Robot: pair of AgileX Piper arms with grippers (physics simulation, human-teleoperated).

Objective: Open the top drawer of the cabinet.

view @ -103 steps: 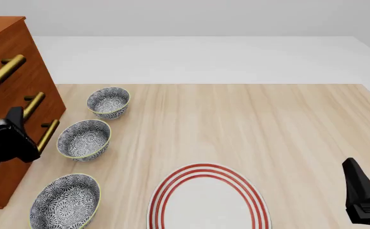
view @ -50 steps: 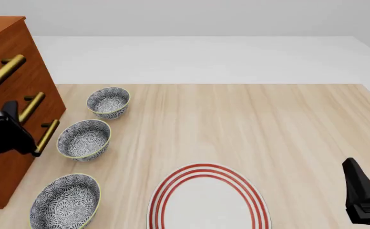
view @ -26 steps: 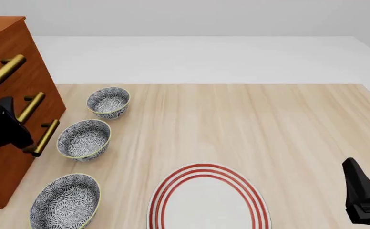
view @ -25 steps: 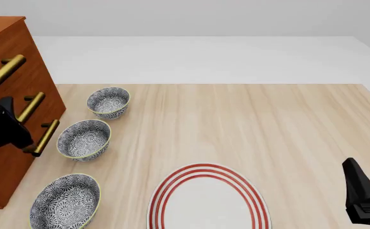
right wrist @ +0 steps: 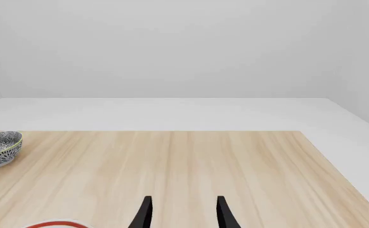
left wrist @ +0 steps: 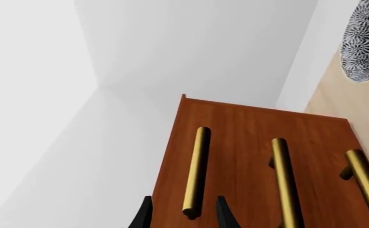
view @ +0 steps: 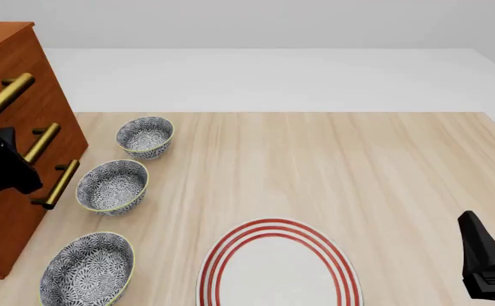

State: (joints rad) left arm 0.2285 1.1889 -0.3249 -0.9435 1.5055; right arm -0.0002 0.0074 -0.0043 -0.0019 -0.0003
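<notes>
The cabinet (view: pixel 13 115) is standing at the far left of the table (view: pixel 333 166), and the top drawer (left wrist: pixel 191 142) is sitting up at its top with its front flush with the rest. The left gripper (left wrist: pixel 183 216) is hanging right by the end of the top handle (left wrist: pixel 195 171), its fingers (left wrist: pixel 145 216) spread wide on both sides of the bar but not touching it. The right gripper (right wrist: pixel 183 213) is waiting low over the table with its fingers spread too, holding nothing. Three bowls (view: pixel 112 185) are sitting in a row beside the cabinet, and a plate (view: pixel 279 268) is lying near the front edge.
</notes>
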